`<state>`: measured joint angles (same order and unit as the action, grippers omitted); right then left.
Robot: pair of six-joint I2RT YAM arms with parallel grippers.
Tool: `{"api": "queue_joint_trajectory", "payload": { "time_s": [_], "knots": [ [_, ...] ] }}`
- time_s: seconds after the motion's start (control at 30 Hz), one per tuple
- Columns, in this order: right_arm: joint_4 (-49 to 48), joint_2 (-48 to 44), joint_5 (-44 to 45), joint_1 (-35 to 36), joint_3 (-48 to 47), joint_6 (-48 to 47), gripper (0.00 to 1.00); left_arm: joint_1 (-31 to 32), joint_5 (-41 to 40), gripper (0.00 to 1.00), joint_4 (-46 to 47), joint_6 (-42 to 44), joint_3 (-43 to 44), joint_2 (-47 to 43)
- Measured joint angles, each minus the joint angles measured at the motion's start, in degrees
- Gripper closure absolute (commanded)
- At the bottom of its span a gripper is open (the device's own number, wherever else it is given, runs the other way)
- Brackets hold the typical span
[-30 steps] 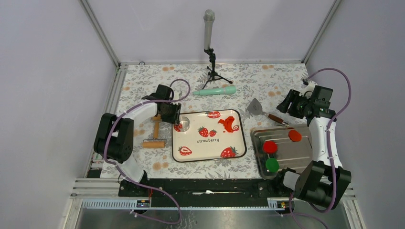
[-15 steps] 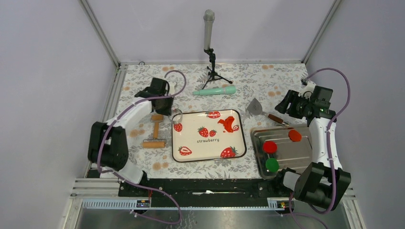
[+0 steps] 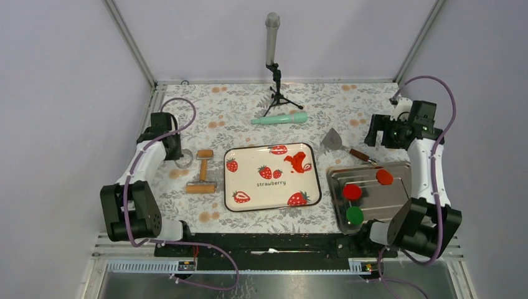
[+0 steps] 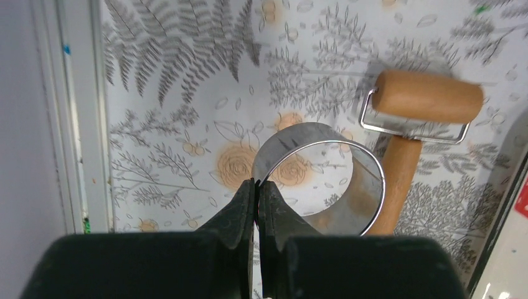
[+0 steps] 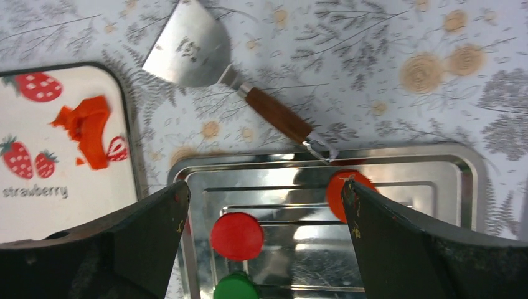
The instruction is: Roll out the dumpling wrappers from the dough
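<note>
The table [image 3: 249,106], under a floral cloth, carries a strawberry tray [image 3: 274,196] at the middle and a metal tray [image 3: 386,199] just to its right. A microphone stand [image 3: 273,62] rises at the far edge, with a teal pin [image 3: 280,118] lying in front of it.

The left gripper [image 4: 256,187] is at the left side, its fingers pressed together on the near wall of the ring cutter [image 4: 320,177]. The wooden roller [image 4: 426,103] lies just beside the ring. Whether the ring rests on the cloth I cannot tell.

The right gripper [image 5: 264,192] hangs above the far end of the metal tray, fingers spread wide and holding nothing. A scraper [image 5: 193,50] lies beyond that tray, its handle end touching the rim.

In the metal tray sit a crimson disc [image 5: 236,235], a green disc [image 5: 235,288] and, at the far right, an orange-red disc [image 3: 384,177].

The dough [image 5: 87,131], a ragged scrap, lies on the far right part of the strawberry tray.
</note>
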<state>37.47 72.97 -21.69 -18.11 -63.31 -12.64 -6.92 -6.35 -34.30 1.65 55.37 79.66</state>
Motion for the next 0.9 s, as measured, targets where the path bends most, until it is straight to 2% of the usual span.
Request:
{"api": "queue_joint_trajectory", "payload": {
  "time_s": [0.17, 0.2, 0.23, 0.3, 0.43, 0.67, 0.8, 0.83, 0.87, 0.9],
  "knots": [
    [0.0, 5.9, 6.4, 0.0, -4.6, 1.9, 0.0, -0.1, 0.2, 1.0, -0.5, -0.3, -2.6, 1.0],
    [0.1, 6.9, 7.6, 0.0, -5.0, 2.7, 0.0, -0.1, 0.2, 0.97, -0.7, -0.4, -2.6, 1.7],
    [0.2, 7.8, 8.5, 0.0, -5.3, 3.7, 0.0, -0.2, 0.3, 0.92, -0.6, -0.6, -2.6, 2.5],
    [0.5, 8.9, 9.9, 0.0, -5.6, 5.2, 0.0, -0.2, 0.6, 0.72, -0.7, -0.8, -2.6, 4.2],
    [0.8, 9.3, 10.7, 0.0, -6.0, 7.2, 0.0, -0.3, 1.6, 0.53, -0.9, -0.9, -2.3, 7.3],
    [1.1, 10.3, 10.5, 0.0, -13.0, 9.7, 0.0, -0.3, 2.1, 0.43, -3.5, -0.7, 3.2, 8.2],
    [1.1, 11.8, 9.6, 0.0, -19.2, 10.8, 0.0, -0.3, 5.3, 0.41, -3.1, 0.0, 6.5, 2.4],
    [1.0, 12.2, 9.2, 0.0, -20.7, 11.0, 0.0, -0.3, 6.4, 0.37, -2.7, 0.0, 7.1, 0.5],
    [0.8, 12.5, 8.8, 0.0, -21.9, 11.2, 0.0, -0.3, 7.8, 0.11, -1.7, -0.1, 7.6, -1.9],
    [0.9, 12.9, 8.5, 0.0, -23.3, 11.7, 0.0, -0.2, 9.3, 0.02, -0.1, -0.3, 8.0, -4.7]
  ]
}}
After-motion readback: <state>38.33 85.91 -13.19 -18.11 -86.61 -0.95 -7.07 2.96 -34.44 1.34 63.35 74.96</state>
